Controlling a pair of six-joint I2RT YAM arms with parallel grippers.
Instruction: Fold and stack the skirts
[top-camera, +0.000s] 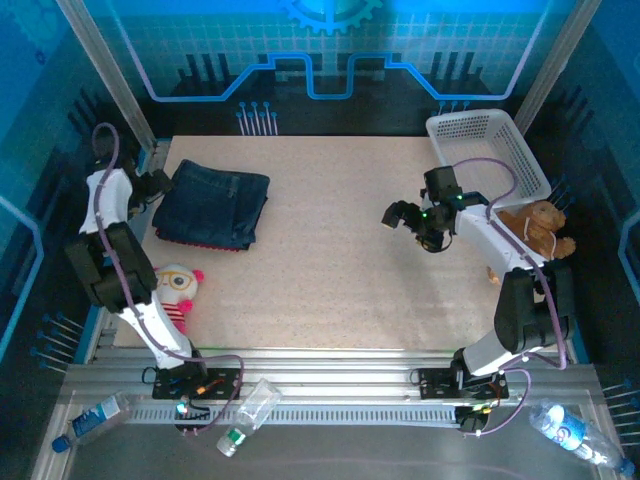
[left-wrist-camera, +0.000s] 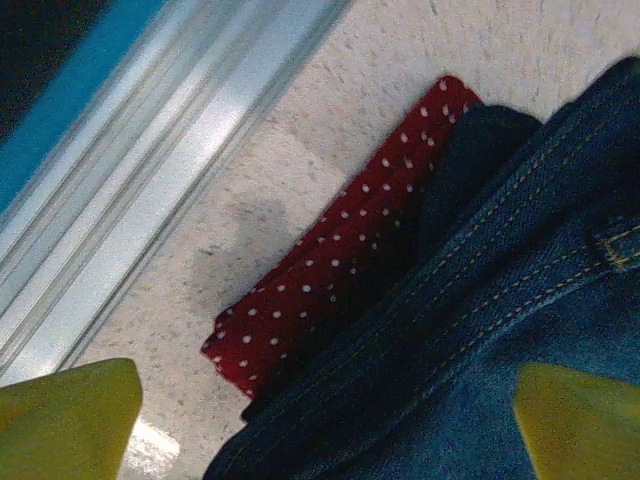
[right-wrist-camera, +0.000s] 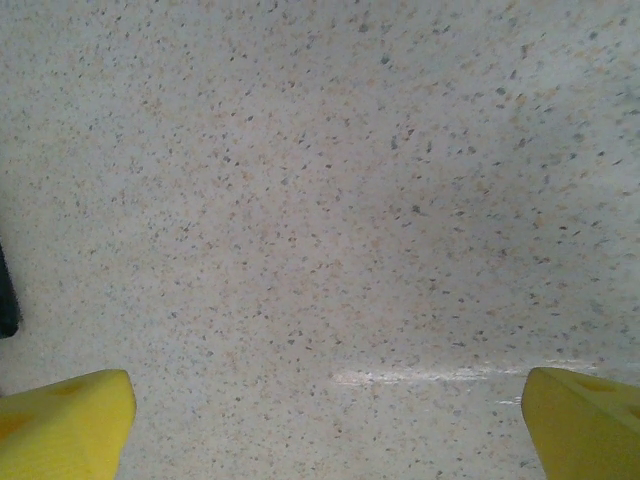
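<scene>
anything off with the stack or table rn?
Mostly tidy. The red dotted skirt pokes out from under the denim skirt on top, so their edges aren't flush. A clear bottle lies on its side across the near frame. No spills or damage that I can see.

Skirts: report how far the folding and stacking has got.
Done: the skirts sit folded and stacked, a denim skirt on top, the red dotted skirt underneath. In hand: nothing; the left gripper and right gripper are both open. Left: probably little, judging by the bare table beside them.
</scene>
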